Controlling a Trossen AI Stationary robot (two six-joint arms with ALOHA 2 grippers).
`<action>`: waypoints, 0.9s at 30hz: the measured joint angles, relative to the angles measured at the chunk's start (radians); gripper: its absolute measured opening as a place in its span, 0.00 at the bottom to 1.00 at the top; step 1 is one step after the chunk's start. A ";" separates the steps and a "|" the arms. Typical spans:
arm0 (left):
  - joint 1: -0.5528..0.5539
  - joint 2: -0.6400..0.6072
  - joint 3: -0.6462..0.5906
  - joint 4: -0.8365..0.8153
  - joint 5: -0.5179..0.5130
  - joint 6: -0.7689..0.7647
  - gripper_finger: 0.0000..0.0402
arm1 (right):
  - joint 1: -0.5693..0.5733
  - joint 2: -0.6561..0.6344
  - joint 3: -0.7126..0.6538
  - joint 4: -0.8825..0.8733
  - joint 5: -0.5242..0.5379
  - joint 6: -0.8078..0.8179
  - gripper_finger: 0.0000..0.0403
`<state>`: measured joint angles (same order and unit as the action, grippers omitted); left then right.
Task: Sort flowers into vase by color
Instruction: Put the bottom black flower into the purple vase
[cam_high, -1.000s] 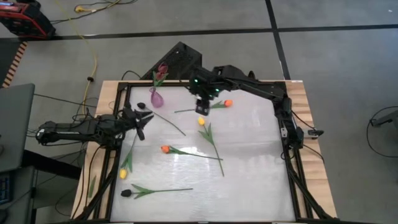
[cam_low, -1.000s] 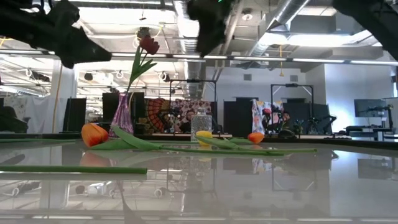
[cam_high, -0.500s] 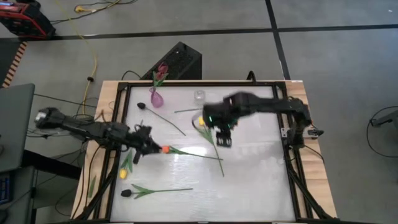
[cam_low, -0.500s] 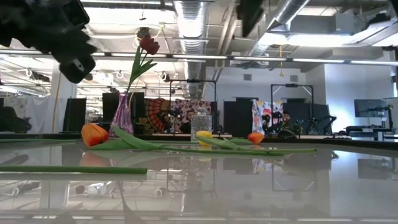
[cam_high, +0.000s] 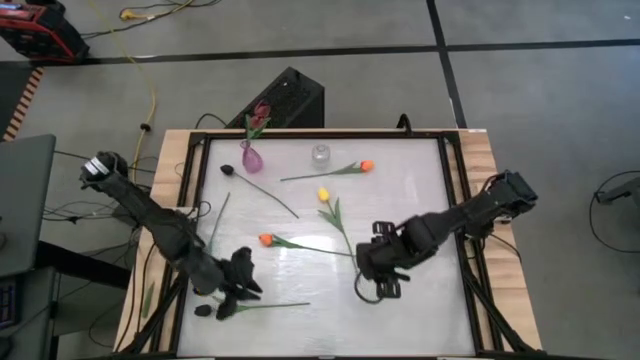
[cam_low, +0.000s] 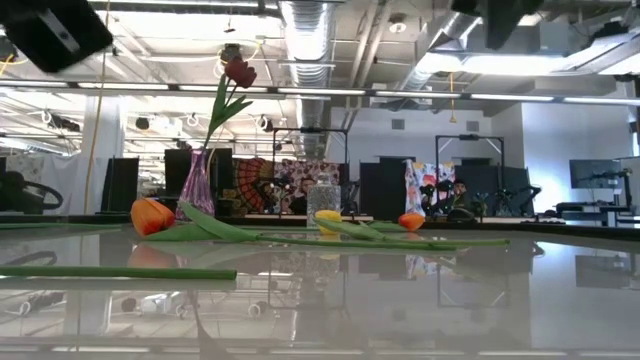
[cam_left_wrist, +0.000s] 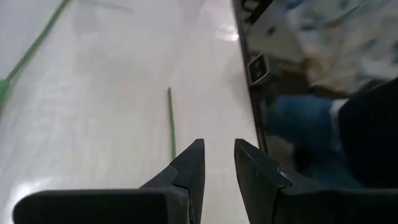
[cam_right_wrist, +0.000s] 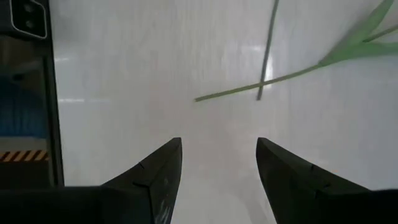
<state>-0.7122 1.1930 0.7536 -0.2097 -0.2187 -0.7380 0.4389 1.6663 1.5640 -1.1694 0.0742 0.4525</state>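
Since the earlier frames both arms have been swung from the far half of the bench (cam_high: 400, 320) to its near half; the left hand (cam_high: 237, 290) is now placed over the near-left area, well above the stem of the dark-headed tulip (cam_high: 203, 310) lying there, with its fingers (cam_left_wrist: 189, 169) set narrow and nothing seen between them; the right hand (cam_high: 382, 285) is held near the middle of the near half, its fingers (cam_right_wrist: 163, 168) spread wide and empty, close to the stem ends of the yellow tulip (cam_high: 323, 195) and the orange tulip (cam_high: 265, 240). The flowers have been left unmoved; a second orange tulip (cam_high: 367, 166) is seen near the far edge beside a small clear jar (cam_high: 320, 154); another dark tulip (cam_high: 228, 170) lies by the purple vase (cam_high: 251, 158), in which one maroon tulip (cam_high: 261, 113) is stood upright.
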 joint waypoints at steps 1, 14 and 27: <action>-0.012 0.042 0.047 -0.043 -0.004 -0.016 0.19 | 0.017 0.004 0.000 0.001 0.015 0.009 0.58; -0.071 0.538 0.293 -0.267 0.126 -0.146 0.19 | 0.155 0.050 0.000 0.028 0.073 0.014 0.58; -0.074 0.564 0.294 -0.313 0.073 -0.101 0.19 | 0.175 0.049 0.000 0.029 0.092 0.014 0.58</action>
<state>-0.7860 1.7565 1.0477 -0.5227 -0.1456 -0.8392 0.6143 1.7157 1.5639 -1.1408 0.1665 0.4669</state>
